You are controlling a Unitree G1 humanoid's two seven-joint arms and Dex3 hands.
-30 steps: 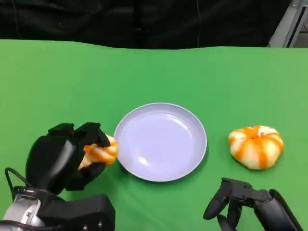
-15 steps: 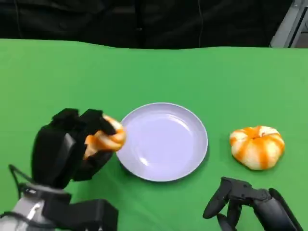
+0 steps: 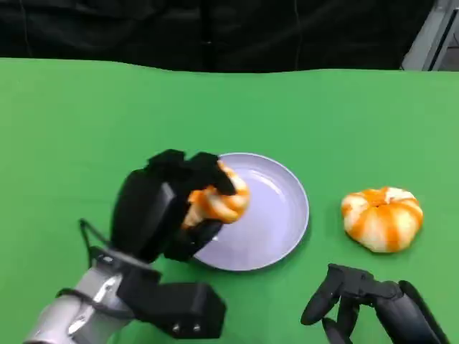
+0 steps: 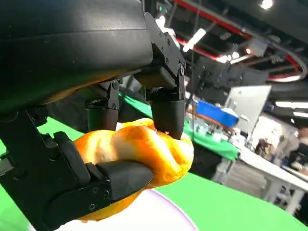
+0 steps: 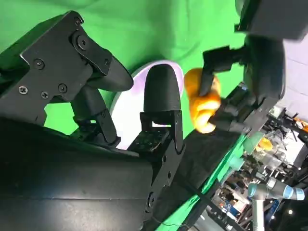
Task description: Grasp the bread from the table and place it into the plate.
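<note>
Head view shows our left hand [image 3: 168, 211] clamped on the twisted orange bread [image 3: 217, 201], held above the near-left rim of the lavender plate [image 3: 283, 215], whose open centre lies just to its right.

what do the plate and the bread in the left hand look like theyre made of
Plate: looks like smooth glossy plastic or glazed ceramic, pale lavender, with soft light reflections on it; which one is unclear. Bread: a twisted orange and cream piece with a slight sheen, possibly a toy replica.
</note>
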